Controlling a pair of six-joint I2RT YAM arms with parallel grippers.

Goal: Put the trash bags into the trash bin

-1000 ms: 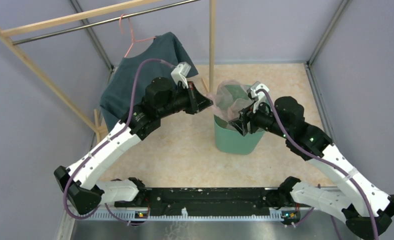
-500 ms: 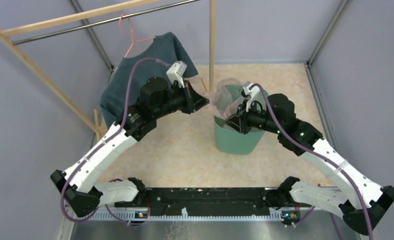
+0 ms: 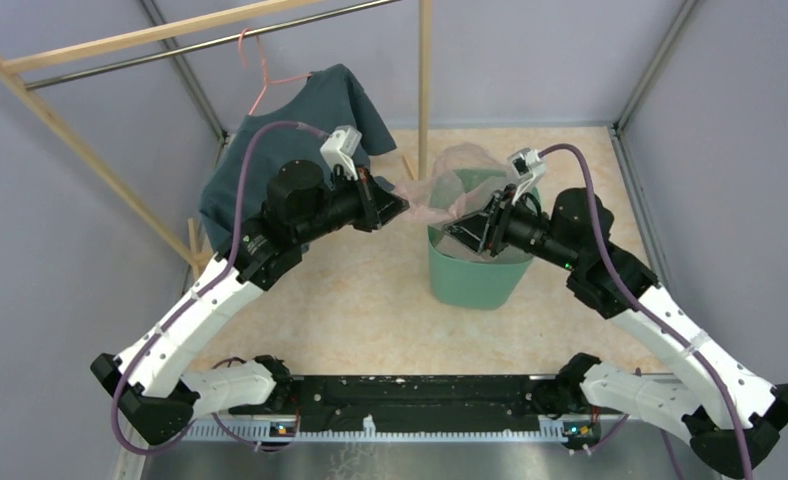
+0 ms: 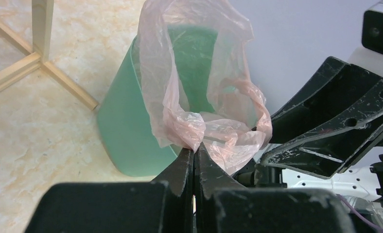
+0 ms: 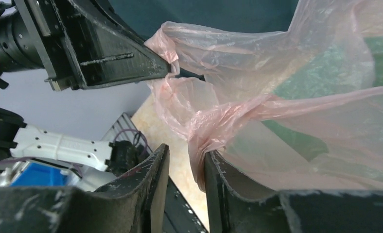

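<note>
Near side first: the right gripper point(image 5: 183, 158) has swung up and in over the mint-green plastic wastebasket point(image 3: 470, 282). Its jaws sit a crack apart with a bunched strand of the thin pale-pink plastic film bag point(image 5: 257, 63) hanging in the gap, not squeezed afaict. The left gripper point(image 4: 194, 151), jaws pressed together on the bag's edge, has backed off just slightly toward 9 o'clock, and the film's hanging loose across the wastebasket's rim. Looks like the bag's partly inside, mouth still loose. A dark teal shirt point(image 3: 240, 175) hangs out at 10 o'clock.
</note>
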